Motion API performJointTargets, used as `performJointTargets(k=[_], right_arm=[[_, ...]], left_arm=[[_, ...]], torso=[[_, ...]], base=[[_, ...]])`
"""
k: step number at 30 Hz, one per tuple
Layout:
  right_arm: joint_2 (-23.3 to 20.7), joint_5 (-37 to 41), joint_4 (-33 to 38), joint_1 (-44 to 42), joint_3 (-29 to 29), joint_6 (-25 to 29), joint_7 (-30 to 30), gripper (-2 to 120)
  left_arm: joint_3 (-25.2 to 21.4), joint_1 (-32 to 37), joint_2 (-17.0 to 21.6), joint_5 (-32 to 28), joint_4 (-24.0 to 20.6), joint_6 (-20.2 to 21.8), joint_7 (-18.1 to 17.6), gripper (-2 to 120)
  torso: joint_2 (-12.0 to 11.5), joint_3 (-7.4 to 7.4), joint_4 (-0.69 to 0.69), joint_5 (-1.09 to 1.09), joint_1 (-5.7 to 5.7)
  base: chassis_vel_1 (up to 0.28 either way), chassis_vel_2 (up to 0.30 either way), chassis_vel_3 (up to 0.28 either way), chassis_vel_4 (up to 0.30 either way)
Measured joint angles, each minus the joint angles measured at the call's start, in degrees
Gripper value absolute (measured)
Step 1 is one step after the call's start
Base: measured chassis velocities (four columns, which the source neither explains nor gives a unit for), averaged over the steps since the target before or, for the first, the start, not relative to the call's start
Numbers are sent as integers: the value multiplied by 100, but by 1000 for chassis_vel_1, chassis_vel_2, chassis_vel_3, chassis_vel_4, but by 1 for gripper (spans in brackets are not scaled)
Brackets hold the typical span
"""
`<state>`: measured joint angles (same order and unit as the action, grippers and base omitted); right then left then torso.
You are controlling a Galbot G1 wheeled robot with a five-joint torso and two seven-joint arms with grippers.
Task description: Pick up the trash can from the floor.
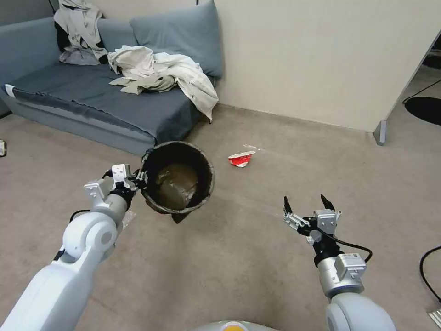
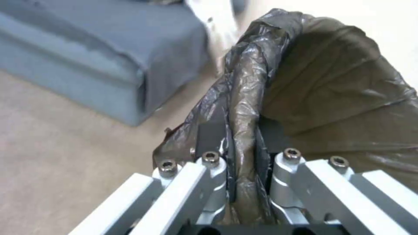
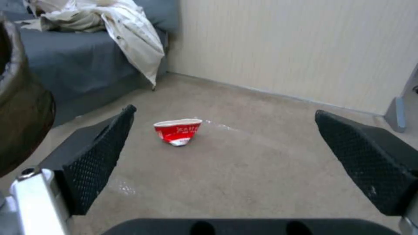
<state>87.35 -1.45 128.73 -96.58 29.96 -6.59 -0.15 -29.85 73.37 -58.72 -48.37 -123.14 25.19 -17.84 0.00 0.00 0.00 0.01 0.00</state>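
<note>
Left gripper (image 1: 138,177) is clamped on the bagged rim of the can (image 1: 178,183) at its 9 o'clock side; the can hangs tilted, mouth up, above the floor (image 1: 220,257). Right gripper (image 1: 308,206) hovers wide open, holding nothing, at the can's 4 o'clock. Crushed cup (image 1: 241,159) lies at the can's 2 o'clock.

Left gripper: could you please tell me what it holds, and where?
The left gripper grips the trash can by its bag-covered rim; the right gripper is open, empty.

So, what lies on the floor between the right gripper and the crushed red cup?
Nothing: in the right wrist view, bare floor stretches from the open right gripper to the cup.
</note>
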Motion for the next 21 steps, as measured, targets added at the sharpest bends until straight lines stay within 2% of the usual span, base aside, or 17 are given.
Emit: performJointTargets(k=[1, 5, 9, 21], right_arm=[[0, 0, 0, 0, 0, 0, 0, 100], [34, -4, 72, 6, 39, 15, 4, 100], [53, -4, 108, -8, 52, 32, 13, 100], [124, -48, 171, -29, 69, 59, 48, 100]], left_arm=[[0, 0, 0, 0, 0, 0, 0, 7], [62, 286, -101, 102, -620, 19, -21, 7], [7, 571, -171, 164, -882, -11, -10, 7], [-2, 976, -426, 342, -1088, -273, 102, 7]], torso=[[0, 0, 0, 0, 0], [0, 0, -1, 0, 0], [0, 0, 0, -1, 0], [0, 0, 0, -1, 0]], base=[[0, 0, 0, 0], [0, 0, 0, 0], [0, 0, 0, 0], [0, 0, 0, 0]])
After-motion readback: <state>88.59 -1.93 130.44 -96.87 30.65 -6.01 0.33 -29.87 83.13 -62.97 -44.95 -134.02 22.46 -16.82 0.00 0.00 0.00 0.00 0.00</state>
